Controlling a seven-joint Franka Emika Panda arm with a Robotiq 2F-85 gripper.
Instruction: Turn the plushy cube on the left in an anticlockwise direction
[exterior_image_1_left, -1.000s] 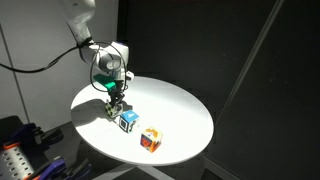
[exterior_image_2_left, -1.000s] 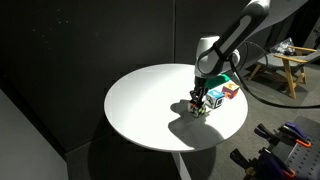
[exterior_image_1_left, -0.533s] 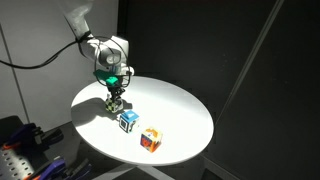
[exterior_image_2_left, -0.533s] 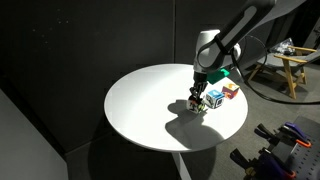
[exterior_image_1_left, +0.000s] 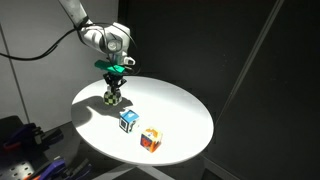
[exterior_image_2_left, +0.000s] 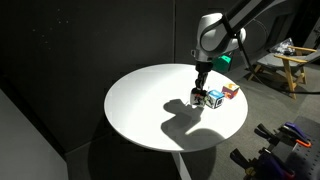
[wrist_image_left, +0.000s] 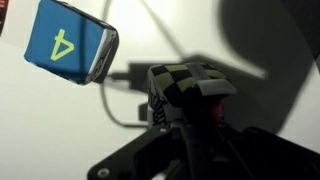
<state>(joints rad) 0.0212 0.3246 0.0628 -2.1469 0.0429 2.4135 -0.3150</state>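
White table (exterior_image_1_left: 185, 108) backs the plushy cube (wrist_image_left: 188, 82), gripped within the end effector (exterior_image_1_left: 113, 95).

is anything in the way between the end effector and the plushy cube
Nothing visible: the end effector is shut on the plushy cube itself. The blue-and-white cube sits apart to one side, not between them.

Black-and-yellow checkered plushy cube (wrist_image_left: 186, 84), blue cube (wrist_image_left: 66, 46), white table (exterior_image_1_left: 175, 110)

- We see the white desk (exterior_image_1_left: 180, 110) brightly lit against dark surroundings.
- We see hard shadows fall across it.
- Our wrist view is soft, with close parts blurred.
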